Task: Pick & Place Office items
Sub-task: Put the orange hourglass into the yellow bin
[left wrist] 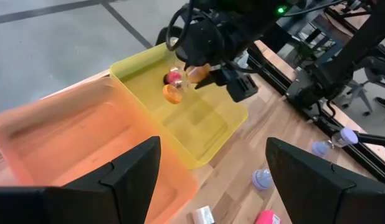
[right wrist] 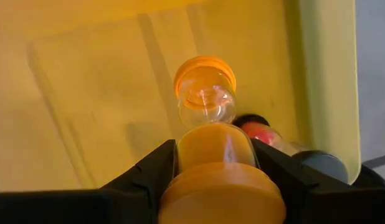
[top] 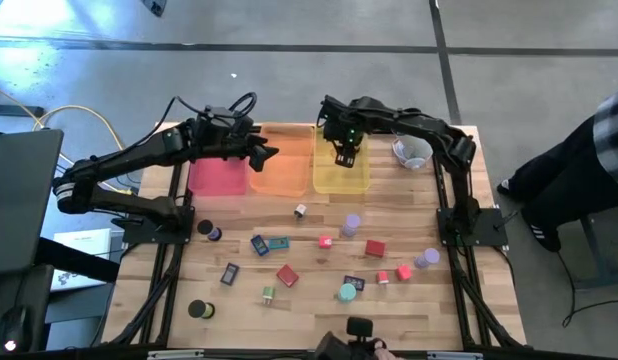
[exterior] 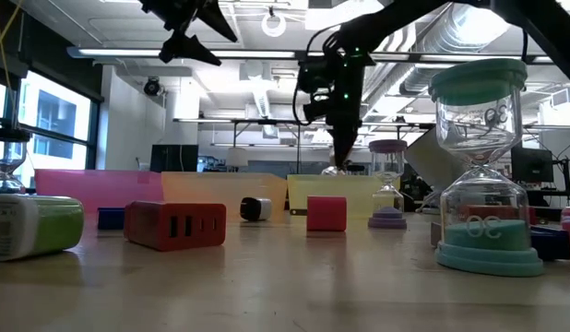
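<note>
Right gripper grasps an orange hourglass above the yellow tray at the worktop's far edge; left gripper released above the orange tray.

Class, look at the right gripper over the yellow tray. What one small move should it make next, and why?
Probably lower a little and open. The right gripper is shut on an orange sand timer, hanging over the yellow tray, where a red sand timer already lies. The left gripper waits open above the orange tray.
</note>
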Available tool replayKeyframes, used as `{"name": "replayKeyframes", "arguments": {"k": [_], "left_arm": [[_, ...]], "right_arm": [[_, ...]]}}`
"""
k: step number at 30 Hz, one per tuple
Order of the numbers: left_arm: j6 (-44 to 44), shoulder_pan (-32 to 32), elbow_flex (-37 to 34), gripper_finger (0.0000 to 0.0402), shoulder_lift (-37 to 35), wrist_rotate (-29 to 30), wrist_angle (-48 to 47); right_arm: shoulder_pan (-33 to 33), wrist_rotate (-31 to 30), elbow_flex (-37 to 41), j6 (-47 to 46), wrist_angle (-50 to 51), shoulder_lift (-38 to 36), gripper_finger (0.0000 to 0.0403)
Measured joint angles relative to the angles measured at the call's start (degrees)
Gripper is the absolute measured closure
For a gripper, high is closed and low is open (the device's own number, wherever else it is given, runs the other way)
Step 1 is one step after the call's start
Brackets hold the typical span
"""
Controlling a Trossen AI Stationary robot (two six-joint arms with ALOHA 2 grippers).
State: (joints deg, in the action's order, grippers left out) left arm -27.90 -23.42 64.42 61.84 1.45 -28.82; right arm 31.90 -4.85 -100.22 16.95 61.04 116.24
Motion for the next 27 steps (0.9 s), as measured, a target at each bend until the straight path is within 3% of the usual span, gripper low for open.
{"name": "replayKeyframes", "arguments": {"k": [12, 27], "left_arm": [[-0.9, 0.3, 0.0, 0.0120, 0.0, -2.0, 0.0], [-2.6, 0.4, 0.0, 0.0120, 0.0, -4.6, 0.0]], "right_arm": [[-1.2, -0.7, 0.0, -5.2, 12.0, 0.3, 0.0228], [1.7, -0.6, 0.0, -8.1, 12.4, 0.4, 0.0228]]}}
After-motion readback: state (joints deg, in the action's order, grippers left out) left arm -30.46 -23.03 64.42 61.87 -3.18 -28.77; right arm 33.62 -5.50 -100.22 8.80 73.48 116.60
